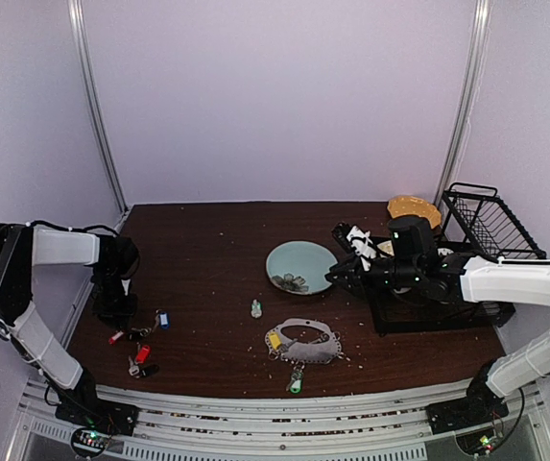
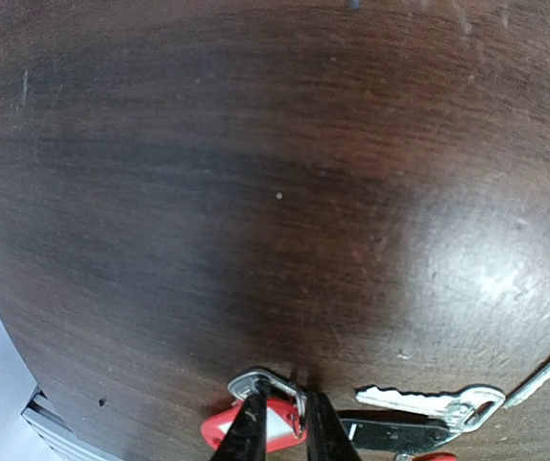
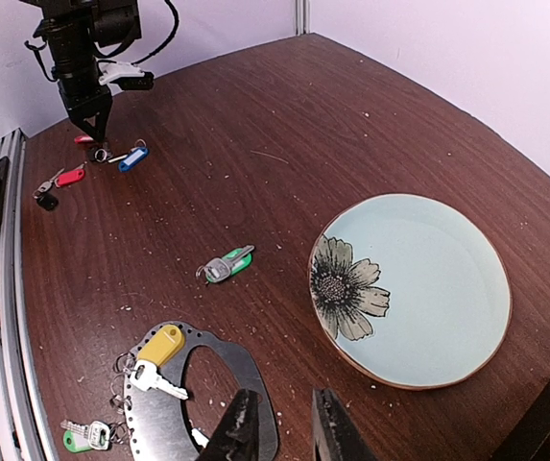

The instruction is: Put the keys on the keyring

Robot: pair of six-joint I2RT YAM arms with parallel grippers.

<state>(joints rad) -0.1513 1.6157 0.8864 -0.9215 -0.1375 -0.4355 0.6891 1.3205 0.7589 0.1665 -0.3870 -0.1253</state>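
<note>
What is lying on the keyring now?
A yellow-tagged key rests on the keyring; a green-tagged key lies at its edge. In the right wrist view, the right tool hides part of its near side.

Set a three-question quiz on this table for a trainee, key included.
1. True or false: a key lies on the plate.
2. Which tag lies over the keyring? A blue, B yellow, C red.
3. Fill in: the left gripper is down at a key with a ___ tag.
Key: 1 false; 2 B, the yellow tag; 3 red.
</note>
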